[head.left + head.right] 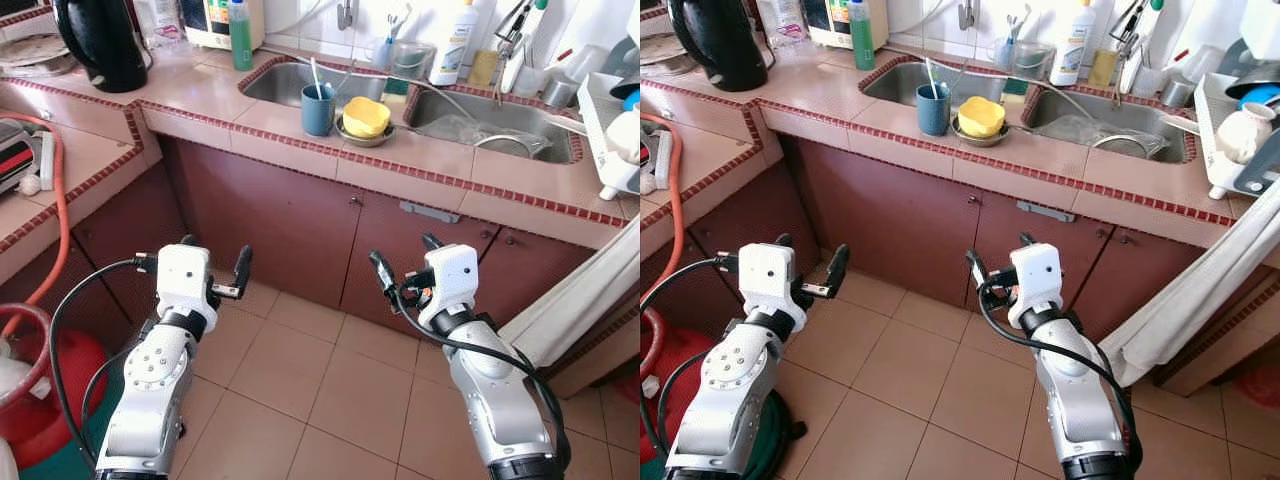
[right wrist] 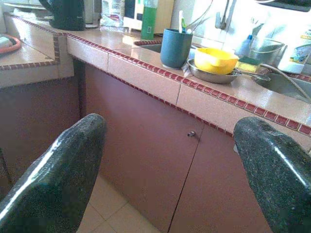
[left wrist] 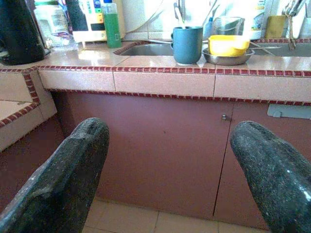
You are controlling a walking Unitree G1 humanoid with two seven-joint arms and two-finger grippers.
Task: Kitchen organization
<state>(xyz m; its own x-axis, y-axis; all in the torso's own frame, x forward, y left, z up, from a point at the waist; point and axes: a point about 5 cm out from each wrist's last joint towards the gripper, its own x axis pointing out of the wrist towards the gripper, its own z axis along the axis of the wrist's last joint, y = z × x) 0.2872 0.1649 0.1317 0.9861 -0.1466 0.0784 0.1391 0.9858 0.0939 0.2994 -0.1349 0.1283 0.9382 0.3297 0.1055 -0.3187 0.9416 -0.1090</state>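
Black left gripper [image 1: 214,262] fingers spread, empty, right gripper [image 1: 402,262] likewise

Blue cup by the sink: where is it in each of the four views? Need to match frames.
Left eye view: blue cup on the counter strip before the sinks, top centre.
Right eye view: cup, top, left of centre.
Left wrist view: cup, top, right of centre.
Right wrist view: cup, top centre.
Shared landmark: the yellow bowl right beside it.

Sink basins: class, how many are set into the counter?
2. The left basin lies behind the blue cup; the right basin lies beside it, past the yellow bowl. None seems hidden.
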